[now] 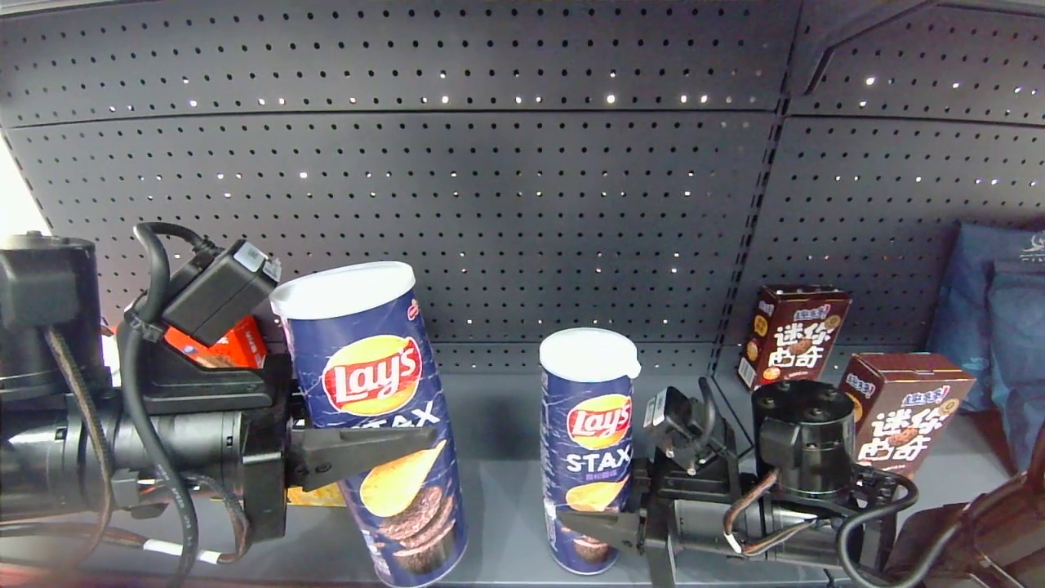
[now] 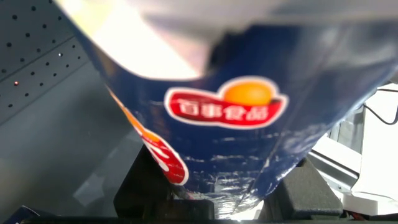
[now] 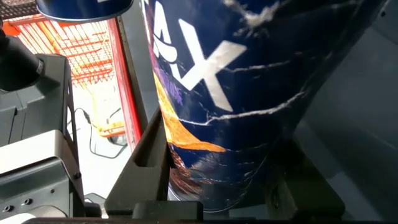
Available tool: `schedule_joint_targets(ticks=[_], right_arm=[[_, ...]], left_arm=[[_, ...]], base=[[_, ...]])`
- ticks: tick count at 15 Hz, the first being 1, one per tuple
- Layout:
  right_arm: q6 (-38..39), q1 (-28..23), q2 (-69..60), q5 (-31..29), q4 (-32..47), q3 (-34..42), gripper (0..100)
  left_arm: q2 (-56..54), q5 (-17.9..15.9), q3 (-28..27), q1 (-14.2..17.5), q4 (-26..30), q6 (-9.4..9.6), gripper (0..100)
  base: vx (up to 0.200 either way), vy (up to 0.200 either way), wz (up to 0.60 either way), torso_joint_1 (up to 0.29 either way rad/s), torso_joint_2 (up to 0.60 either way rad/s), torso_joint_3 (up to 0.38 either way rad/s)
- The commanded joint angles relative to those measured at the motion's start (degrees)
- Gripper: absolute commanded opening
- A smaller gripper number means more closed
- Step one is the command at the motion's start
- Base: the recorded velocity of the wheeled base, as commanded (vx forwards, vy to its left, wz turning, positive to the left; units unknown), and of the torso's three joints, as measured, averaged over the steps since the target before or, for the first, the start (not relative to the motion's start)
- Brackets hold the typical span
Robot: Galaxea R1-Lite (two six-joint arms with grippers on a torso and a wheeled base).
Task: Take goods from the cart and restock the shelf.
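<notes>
- The left gripper (image 1: 375, 453) is clamped around the taller can (image 1: 367, 359), which leans slightly near the front edge of the shelf (image 1: 498, 425), towards its left end.
- The right gripper (image 1: 592, 523) grips the shorter can (image 1: 589, 425) low down; this can is upright at mid-shelf.
- Both cans are dark blue with white lids, a red-and-yellow emblem and white block lettering.
- Two brown boxes (image 1: 793, 335) stand towards the right end.
- Bare shelf lies between the cans and behind them, up to the pegboard (image 1: 522, 229).
</notes>
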Motion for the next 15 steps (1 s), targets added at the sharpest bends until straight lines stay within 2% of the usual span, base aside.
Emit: schedule_joint_targets(ticks=[1,8,9,15], right_arm=[[-0.02,0.04,0.76,-0.03,-0.08,-0.14,0],[-0.19,-0.05,1.82,-1.62,-0.61,-1.28,0],[-0.10,-0.05,1.64,-1.62,-0.61,-1.28,100],[-0.10,-0.05,0.50,-1.70,-1.31,-0.40,100]], left_arm=[[0.12,0.00,0.56,-0.04,-0.15,-0.01,0],[-0.15,0.00,0.91,0.05,-0.15,-0.01,0],[-0.15,0.00,0.91,0.05,-0.15,-0.01,0],[-0.32,0.00,0.91,0.05,-0.15,-0.01,0]], base=[[0.000,0.000,0.00,0.000,0.00,0.000],[0.000,0.000,0.00,0.000,0.00,0.000],[0.000,0.000,0.00,0.000,0.00,0.000],[0.000,0.000,0.00,0.000,0.00,0.000]])
